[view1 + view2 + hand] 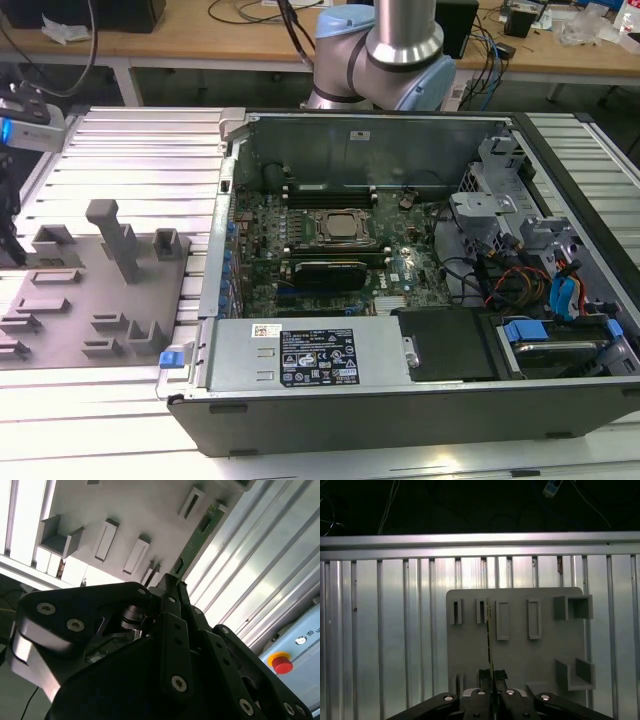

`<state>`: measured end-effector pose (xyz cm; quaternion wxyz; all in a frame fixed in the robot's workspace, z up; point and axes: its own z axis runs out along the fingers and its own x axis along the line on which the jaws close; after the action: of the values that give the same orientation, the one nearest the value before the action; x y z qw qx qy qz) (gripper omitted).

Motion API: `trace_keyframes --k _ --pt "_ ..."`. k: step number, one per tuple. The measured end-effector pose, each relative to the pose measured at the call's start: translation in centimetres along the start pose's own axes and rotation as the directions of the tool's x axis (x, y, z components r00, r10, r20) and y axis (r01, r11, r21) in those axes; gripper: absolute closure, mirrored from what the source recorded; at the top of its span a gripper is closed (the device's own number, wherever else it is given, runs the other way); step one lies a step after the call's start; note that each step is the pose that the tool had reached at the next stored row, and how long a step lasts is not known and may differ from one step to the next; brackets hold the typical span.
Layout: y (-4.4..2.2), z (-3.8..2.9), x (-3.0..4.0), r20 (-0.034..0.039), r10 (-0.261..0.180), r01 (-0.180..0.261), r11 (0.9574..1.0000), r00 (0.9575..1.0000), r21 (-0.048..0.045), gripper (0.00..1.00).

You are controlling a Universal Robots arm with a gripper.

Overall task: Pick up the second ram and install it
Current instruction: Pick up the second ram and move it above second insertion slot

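Note:
The second ram [198,534] is a thin greenish-grey stick with small dark chips. My gripper [170,580] is shut on one end of it, and the rest of the stick reaches out past the fingertips. In the first wrist view the ram [489,635] shows edge-on as a thin line, running from my gripper [492,674] across the grey block fixture [520,650] towards one of its narrow slots. I cannot tell whether the stick touches the fixture. In the exterior view my gripper [8,225] hangs at the far left, over the fixture [90,300].
The open computer case [400,410] lies to the exterior view's right of the fixture, with its motherboard, silver processor [338,227] and memory slots [330,190] exposed. Both rest on a ribbed aluminium table [140,150]. The arm's base [385,50] stands behind the case. A red stop button [282,664] is nearby.

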<state>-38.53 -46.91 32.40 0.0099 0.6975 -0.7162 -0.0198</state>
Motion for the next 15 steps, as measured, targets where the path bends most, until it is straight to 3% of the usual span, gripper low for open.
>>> trace_keyframes --k 6,15 --pt "0.03 -0.98 -0.05 -0.0003 0.000 0.000 1.0000 1.0000 0.0000 0.86" --pt "0.07 -3.69 -0.26 -0.0015 0.000 0.000 1.0000 1.0000 -0.0007 0.86"
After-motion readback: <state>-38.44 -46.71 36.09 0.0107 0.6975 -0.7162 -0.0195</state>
